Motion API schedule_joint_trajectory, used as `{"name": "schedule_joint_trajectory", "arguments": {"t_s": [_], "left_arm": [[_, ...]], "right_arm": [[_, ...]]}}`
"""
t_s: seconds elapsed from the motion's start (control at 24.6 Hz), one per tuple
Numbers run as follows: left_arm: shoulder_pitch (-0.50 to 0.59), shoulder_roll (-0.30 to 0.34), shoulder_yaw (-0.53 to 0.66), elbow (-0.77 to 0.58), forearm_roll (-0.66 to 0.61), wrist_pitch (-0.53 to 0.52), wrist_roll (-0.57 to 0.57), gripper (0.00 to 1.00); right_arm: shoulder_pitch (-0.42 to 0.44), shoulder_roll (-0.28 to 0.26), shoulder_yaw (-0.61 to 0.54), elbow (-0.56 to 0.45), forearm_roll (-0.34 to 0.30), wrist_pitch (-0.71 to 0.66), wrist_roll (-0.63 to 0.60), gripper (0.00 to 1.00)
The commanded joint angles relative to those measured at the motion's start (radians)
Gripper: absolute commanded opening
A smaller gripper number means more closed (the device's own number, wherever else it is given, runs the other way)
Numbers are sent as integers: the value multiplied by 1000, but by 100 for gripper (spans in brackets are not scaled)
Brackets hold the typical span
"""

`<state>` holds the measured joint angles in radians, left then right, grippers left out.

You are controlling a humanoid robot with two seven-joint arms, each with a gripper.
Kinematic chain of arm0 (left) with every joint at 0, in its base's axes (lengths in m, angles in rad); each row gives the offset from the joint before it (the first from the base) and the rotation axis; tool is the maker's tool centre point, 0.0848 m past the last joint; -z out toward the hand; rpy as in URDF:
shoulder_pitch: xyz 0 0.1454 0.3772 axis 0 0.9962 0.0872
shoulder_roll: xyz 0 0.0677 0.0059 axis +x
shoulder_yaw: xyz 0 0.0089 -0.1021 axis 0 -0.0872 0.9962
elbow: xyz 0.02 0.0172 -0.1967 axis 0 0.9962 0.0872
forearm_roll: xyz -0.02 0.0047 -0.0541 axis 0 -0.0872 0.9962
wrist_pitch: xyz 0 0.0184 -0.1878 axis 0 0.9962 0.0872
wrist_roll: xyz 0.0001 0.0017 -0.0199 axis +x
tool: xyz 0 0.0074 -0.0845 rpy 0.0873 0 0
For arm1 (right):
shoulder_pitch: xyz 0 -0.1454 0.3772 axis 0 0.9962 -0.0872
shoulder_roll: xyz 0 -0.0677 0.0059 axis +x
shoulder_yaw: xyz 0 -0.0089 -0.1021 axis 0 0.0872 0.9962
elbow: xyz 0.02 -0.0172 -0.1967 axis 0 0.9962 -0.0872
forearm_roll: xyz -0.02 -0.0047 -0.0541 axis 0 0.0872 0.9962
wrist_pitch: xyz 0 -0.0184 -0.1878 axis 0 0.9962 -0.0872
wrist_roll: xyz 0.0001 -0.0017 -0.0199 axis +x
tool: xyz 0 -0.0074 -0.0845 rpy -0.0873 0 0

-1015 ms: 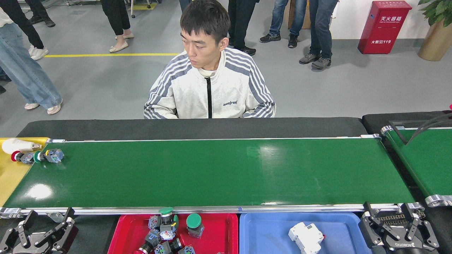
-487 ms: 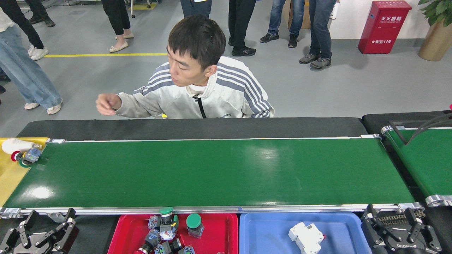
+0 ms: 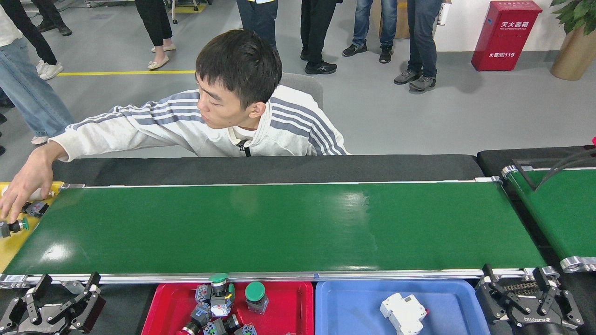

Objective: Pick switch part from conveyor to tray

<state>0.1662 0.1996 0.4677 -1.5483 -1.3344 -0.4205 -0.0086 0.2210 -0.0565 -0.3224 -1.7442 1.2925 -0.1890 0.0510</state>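
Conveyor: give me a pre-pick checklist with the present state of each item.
1. Switch part on the conveyor to pick: not ok, the belt is bare.
2. Person's hand away from the work area: not ok, it reaches over the yellow tray at the belt's left end.
3. Left gripper open: ok.
4. Right gripper open: ok.
5. Room in the red tray: ok, its right side is free.
6. Blue tray has room: ok.
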Motion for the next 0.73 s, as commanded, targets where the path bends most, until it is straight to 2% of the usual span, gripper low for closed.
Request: {"name": "schedule_joint_trajectory", "arguments": {"t_s": [0.0, 0.69], "left_arm": [[-7, 12, 9, -18, 4, 0, 4, 100], [7, 20, 34, -18, -2, 3, 4, 100]], "right_arm": [[-11, -9, -3, -15, -5, -18, -2, 99], [-12, -8, -4, -11, -9, -33, 0, 99]]}}
